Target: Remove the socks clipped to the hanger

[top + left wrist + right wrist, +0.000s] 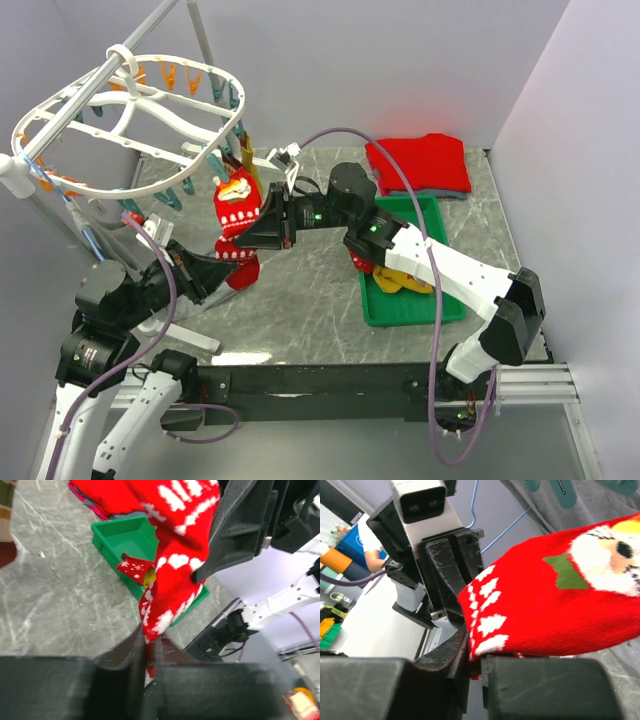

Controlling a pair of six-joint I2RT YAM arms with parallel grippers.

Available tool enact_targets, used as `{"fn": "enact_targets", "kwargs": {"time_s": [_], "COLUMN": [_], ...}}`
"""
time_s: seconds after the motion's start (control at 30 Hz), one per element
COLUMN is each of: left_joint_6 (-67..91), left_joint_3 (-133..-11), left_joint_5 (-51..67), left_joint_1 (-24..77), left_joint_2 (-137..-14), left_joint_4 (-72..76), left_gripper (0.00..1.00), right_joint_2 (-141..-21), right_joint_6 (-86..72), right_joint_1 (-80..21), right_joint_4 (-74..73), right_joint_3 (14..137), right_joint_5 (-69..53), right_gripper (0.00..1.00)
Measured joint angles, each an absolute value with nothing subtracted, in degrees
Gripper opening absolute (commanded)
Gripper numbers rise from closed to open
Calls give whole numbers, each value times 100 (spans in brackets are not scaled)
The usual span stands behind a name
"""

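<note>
Red knitted sock with white festive patterns hangs, in the top view, from the near-right rim of the white plastic oval hanger at the far left. Its top appears to sit at a teal clip, though the bite itself is too small to confirm. The left gripper pinches the sock's lower end, and the right gripper grips it higher up from the right. Further right, a green rectangular plastic tray holds a mustard-yellow sock, with a folded plain red garment beyond it. The step in hand looks like drawing this sock out of its clip.

In the left wrist view, the left gripper has its jaws pressed together on the narrow red end. The sock stretches up past the green tray.

In the right wrist view, the right gripper is clamped on the sock's edge. The sock is taut and shows a pale face motif and a green patch, and the left gripper faces it.

The next move probably calls for a steady pull down and away from the rim, with the left hold kept firm, so that the clip releases without dragging the hanger.
</note>
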State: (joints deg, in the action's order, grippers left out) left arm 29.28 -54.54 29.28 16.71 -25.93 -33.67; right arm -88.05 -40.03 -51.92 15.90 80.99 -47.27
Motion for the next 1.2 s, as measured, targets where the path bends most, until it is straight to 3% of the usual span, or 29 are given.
{"fn": "enact_targets", "kwargs": {"time_s": [0.07,0.1,0.17,0.2,0.3,0.47,0.5,0.73,1.2], "left_joint_6": [2932,2917,2915,2912,2904,2919,2919,2945,2976], "left_joint_3": [-5454,-5454,-5454,-5454,-5454,-5454,-5454,-5454,-5454], "left_joint_5": [2956,2969,2976,2980,3022,3105,3129,3264,3426], "left_joint_1": [1671,1671,1671,1671,1671,1671,1671,1671,1671], "left_joint_2": [-2591,-2589,-2567,-2552,-2482,-2362,-2340,-2217,-2193], "left_joint_4": [-3374,-3385,-3433,-3459,-3527,-3544,-3544,-3607,-3721], "left_gripper": [1,1,1,1,1,1,1,1,1], "right_joint_2": [-8825,-8838,-8860,-8875,-9006,-9467,-9568,-10346,-11113], "right_joint_6": [-3997,-3962,-3850,-3691,-3153,-2231,-2078,-1592,-2062], "right_joint_1": [-5214,-5216,-5227,-5227,-5227,-5221,-5210,-5030,-4674], "right_joint_4": [1573,1518,1339,1109,285,-829,-987,-1280,-180], "right_joint_3": [8106,8125,8180,8261,8748,9878,10062,11000,11155], "right_joint_5": [-4722,-4705,-4622,-4530,-4097,-3260,-3151,-3122,-4163], "right_gripper": [35,46,53,66,78,86,92,93,91]}}
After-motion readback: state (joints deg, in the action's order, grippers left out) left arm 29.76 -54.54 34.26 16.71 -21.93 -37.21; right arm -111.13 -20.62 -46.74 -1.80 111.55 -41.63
